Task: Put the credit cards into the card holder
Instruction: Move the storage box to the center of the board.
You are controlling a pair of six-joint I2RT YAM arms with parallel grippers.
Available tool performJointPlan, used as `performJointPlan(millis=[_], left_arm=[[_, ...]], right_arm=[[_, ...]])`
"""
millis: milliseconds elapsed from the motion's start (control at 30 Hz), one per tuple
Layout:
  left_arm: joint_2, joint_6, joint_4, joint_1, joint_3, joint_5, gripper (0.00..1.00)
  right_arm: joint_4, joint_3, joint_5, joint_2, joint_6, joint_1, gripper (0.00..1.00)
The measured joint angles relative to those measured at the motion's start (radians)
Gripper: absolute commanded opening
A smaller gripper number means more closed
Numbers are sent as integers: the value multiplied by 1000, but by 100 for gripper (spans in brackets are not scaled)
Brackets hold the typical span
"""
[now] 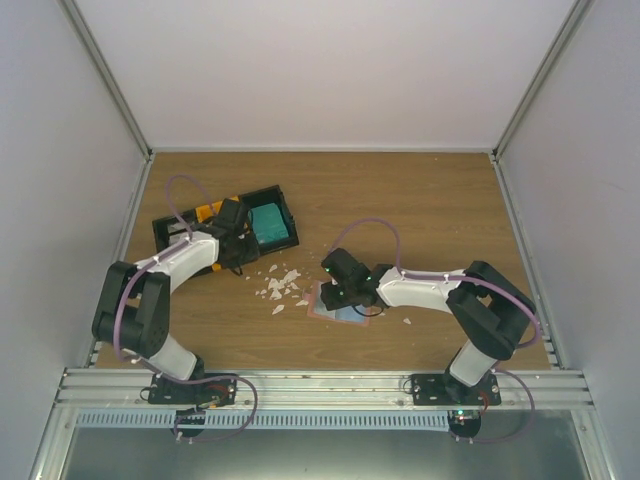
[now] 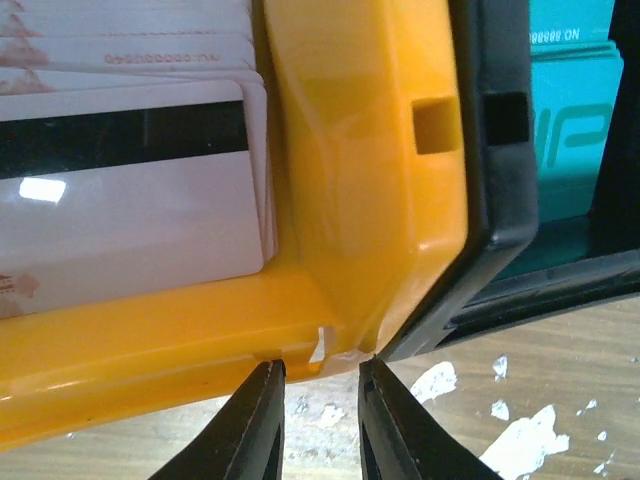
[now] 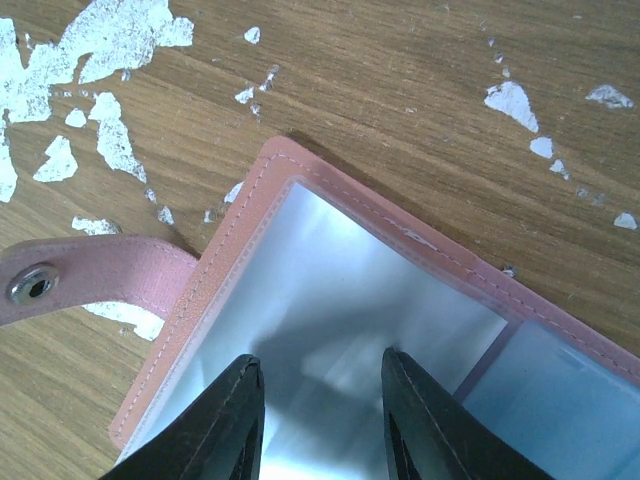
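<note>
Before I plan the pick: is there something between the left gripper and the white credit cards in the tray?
Yes. In the left wrist view the yellow tray rim lies between the left gripper, its jaws open, and the stack of credit cards behind it. Nothing else visible blocks them.

The desk (image 3: 400, 60) is showing matt, grained wood. The tray (image 2: 360, 150) is gleaming in glossy yellow plastic. The credit cards (image 2: 130, 220) are looking like glossy white plastic. The card holder (image 3: 250, 210) is showing stitched pink leather-like skin, shiny clear sleeves and a metal snap (image 3: 30, 287).
</note>
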Motion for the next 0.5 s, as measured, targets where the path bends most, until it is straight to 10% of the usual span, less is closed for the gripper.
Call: performJointPlan(millis=[367,500], left_arm=[[115,124,19,-7,127,64,37],[110,127,12,-16,140,10,55]], right_arm=[[11,-5,-24,-1,-2,-14,34],[11,-5,-29,-1,-2,-17,34]])
